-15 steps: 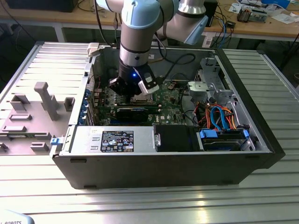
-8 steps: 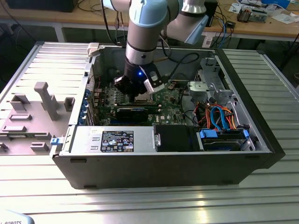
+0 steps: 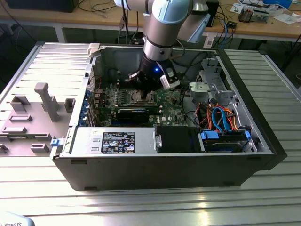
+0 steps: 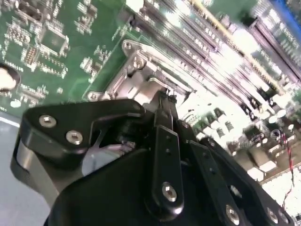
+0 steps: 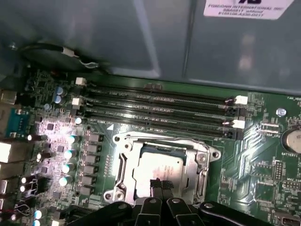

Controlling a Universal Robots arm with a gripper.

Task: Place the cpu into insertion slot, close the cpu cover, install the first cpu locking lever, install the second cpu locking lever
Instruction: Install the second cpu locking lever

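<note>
1. Black jaws of my gripper (image 5: 160, 186) look closed together, tips touching the cpu (image 5: 157, 172); nothing is gripped.
2. It lies in the insertion slot (image 5: 123, 162), inside the cpu cover (image 5: 160, 140); I judge levers need pressing.

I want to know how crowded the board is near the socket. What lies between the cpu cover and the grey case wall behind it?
In the first wrist view, long memory slots run between the cpu cover and the case wall.

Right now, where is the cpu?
In the first wrist view the cpu lies in the insertion slot, framed by the cpu cover, below the memory slots, gripper over it.
</note>
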